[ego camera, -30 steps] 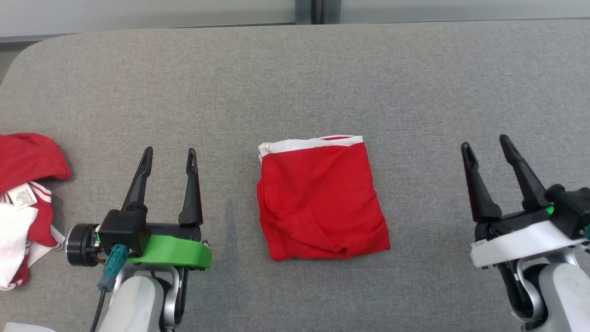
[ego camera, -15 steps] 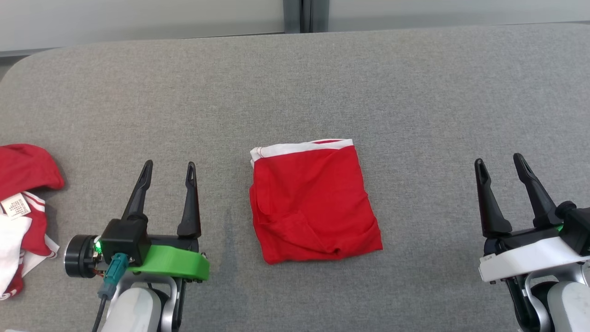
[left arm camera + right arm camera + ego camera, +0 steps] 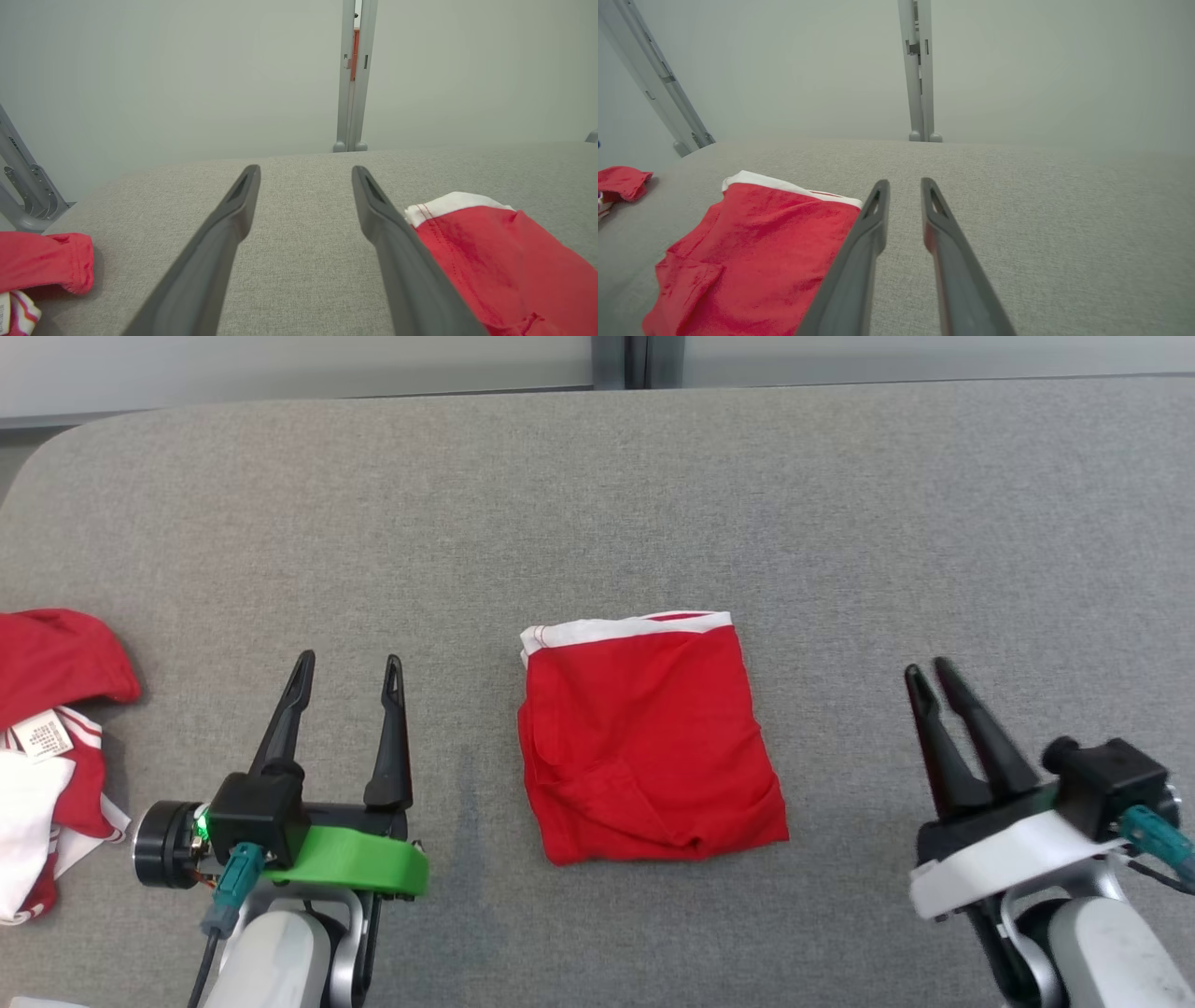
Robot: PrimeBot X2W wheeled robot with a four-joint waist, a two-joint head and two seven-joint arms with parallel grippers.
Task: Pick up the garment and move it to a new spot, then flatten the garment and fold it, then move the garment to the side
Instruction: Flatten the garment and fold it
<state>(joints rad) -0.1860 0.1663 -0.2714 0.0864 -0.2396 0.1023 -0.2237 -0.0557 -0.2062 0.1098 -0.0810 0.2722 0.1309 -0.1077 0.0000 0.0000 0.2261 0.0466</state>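
Red cloth garment [image 3: 653, 747], white-banded, lies folded at frame centre on our grey fabric tabletop [image 3: 597, 504].
We judge folding done: left pincer [image 3: 348, 660] wide open lower left, right pincer [image 3: 926, 667] lower right, slim gap, both empty and clear.

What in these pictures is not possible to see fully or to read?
- Red and white clothes pile: head view, cut off by the left edge.
- Its label: head view, print too small to read.
- Folded red garment: left wrist view, one side hidden behind a finger of the left claw.
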